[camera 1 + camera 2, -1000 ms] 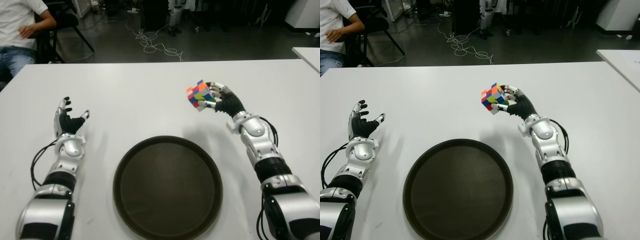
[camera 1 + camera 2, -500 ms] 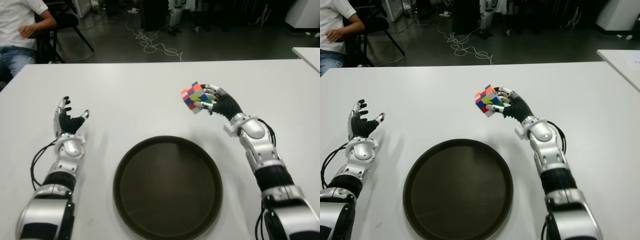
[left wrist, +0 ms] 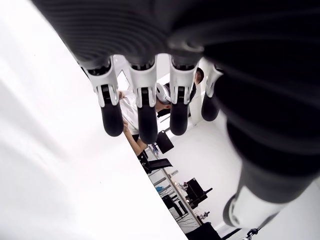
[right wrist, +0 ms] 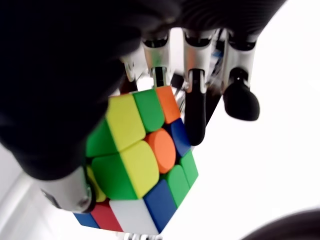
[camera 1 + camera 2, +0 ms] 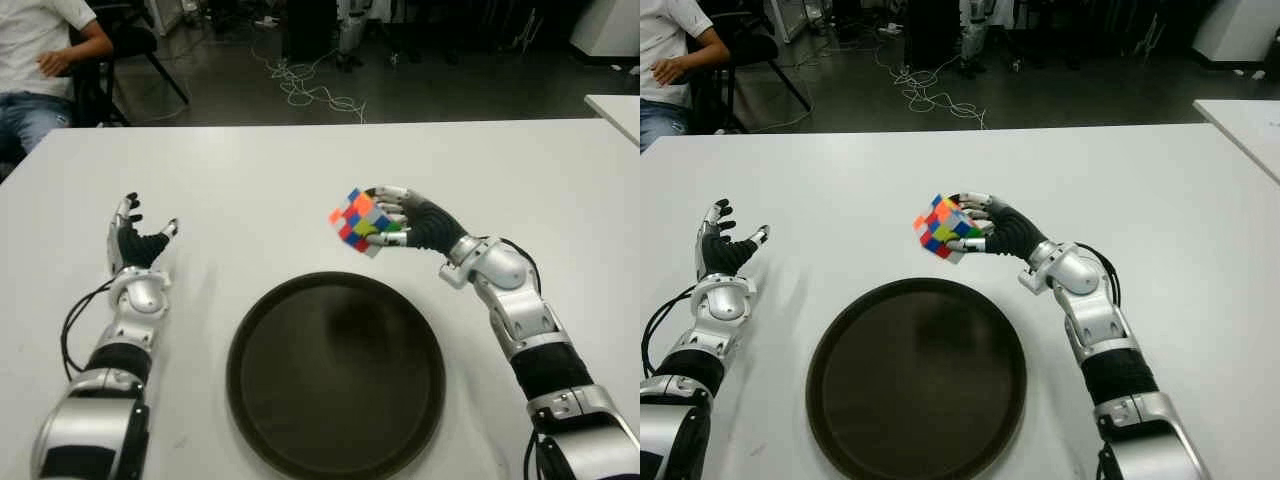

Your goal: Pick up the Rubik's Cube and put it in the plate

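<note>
The plate (image 5: 335, 375) lies nearest on the counter (image 5: 270, 190), dark, round and holding nothing. Just beyond its far rim, slightly to the right, the cube (image 5: 360, 222) is held above the counter by the right robot hand (image 5: 405, 222), fingers curled around it from the right side. The left robot hand (image 5: 135, 245), fingers spread and holding nothing, shows well to the left of the plate. The carry is judged half done. The cube should be brought over the plate's middle, lowered until close to the surface, and only then released, so that it is not dropped or rolled over the rim.
</note>
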Tool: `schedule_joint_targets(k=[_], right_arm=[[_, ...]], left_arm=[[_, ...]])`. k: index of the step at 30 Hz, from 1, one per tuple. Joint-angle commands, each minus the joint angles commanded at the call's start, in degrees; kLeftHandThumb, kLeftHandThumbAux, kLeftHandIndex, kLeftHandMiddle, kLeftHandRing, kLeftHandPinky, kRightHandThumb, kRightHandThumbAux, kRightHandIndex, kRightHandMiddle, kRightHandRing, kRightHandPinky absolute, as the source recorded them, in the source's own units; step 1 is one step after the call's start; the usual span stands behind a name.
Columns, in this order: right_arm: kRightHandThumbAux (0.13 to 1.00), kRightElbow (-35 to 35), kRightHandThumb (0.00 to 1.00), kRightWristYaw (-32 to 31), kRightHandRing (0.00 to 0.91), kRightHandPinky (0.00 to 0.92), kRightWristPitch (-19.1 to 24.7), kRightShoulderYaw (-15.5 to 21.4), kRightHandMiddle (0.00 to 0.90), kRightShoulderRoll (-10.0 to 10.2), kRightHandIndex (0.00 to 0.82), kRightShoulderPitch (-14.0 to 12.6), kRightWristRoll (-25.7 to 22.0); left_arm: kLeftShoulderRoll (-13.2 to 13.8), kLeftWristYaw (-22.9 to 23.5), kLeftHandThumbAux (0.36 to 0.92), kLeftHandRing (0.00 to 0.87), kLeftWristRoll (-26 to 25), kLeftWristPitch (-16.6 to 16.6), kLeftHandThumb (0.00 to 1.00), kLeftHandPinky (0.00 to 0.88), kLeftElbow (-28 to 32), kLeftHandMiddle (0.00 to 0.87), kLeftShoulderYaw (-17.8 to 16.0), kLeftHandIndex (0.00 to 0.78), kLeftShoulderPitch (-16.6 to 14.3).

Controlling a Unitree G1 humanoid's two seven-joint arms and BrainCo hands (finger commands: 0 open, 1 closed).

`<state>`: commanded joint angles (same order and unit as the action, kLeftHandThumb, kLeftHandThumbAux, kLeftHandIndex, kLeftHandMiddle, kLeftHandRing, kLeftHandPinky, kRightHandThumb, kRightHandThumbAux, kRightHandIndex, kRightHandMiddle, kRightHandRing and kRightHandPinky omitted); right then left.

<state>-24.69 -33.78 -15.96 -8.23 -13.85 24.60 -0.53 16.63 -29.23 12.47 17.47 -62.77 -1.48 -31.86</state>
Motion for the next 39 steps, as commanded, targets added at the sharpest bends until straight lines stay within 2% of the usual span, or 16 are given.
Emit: schedule_joint_targets(k=[1, 3, 6, 9, 17, 30, 34, 39], right_arm=[[0.707, -0.2, 0.362, -0.4, 0.818, 0.810, -0.8, -0.2, 0.775, -0.2, 0.513, 0.0, 0.1], [0.691, -0.6, 0.152, -1.4, 0.821, 0.809, -3.0, -0.9, 0.780, -0.8, 0.573, -0.1, 0.7], [0.688, -1.0, 0.049, -1.8, 0.822, 0.809, -5.6, -1.7, 0.782, -1.5, 0.613, -0.1, 1.7], [0.693, -1.3, 0.016, -1.6, 0.822, 0.811, -7.7, -2.1, 0.783, -1.7, 0.620, -0.1, 2.6], [0.670, -1.9, 0.000, 0.8, 0.823, 0.814, -11.3, -2.9, 0.781, -2.1, 0.612, -0.2, 5.6], [0.653, -1.8, 0.000, 5.1, 0.813, 0.807, -11.0, -4.7, 0.768, -3.2, 0.568, 0.2, 12.1], [0.668, -2.5, 0.000, 4.8, 0.818, 0.815, -11.4, -5.1, 0.773, -3.4, 0.569, 0.5, 12.2], [0.681, -3.9, 0.000, 2.5, 0.822, 0.815, -12.5, -5.4, 0.776, -3.3, 0.579, 0.8, 9.9]], left_arm=[[0.0, 0.0, 0.732, 0.175, 0.0, 0.0, 0.207, 0.195, 0.0, 0.167, 0.0, 0.105, 0.0], [0.0, 0.0, 0.740, 0.176, 0.0, 0.4, 0.212, 0.198, -0.1, 0.169, 0.0, 0.106, 0.1], [0.0, 0.0, 0.754, 0.177, 0.1, 0.4, 0.217, 0.198, -0.1, 0.170, 0.1, 0.108, 0.1], [0.0, 0.1, 0.757, 0.177, 0.1, 0.4, 0.217, 0.196, 0.0, 0.171, 0.1, 0.109, 0.1], [0.0, 0.1, 0.750, 0.174, 0.0, 0.3, 0.219, 0.193, 0.1, 0.171, 0.0, 0.111, 0.2], [0.0, 0.1, 0.760, 0.183, 0.1, 0.4, 0.205, 0.206, 0.5, 0.179, 0.1, 0.116, 0.4], [0.0, 0.1, 0.763, 0.184, 0.2, 0.3, 0.200, 0.211, 0.6, 0.178, 0.2, 0.114, 0.4], [0.1, 0.2, 0.754, 0.180, 0.2, 0.0, 0.202, 0.201, 0.7, 0.173, 0.2, 0.111, 0.5]])
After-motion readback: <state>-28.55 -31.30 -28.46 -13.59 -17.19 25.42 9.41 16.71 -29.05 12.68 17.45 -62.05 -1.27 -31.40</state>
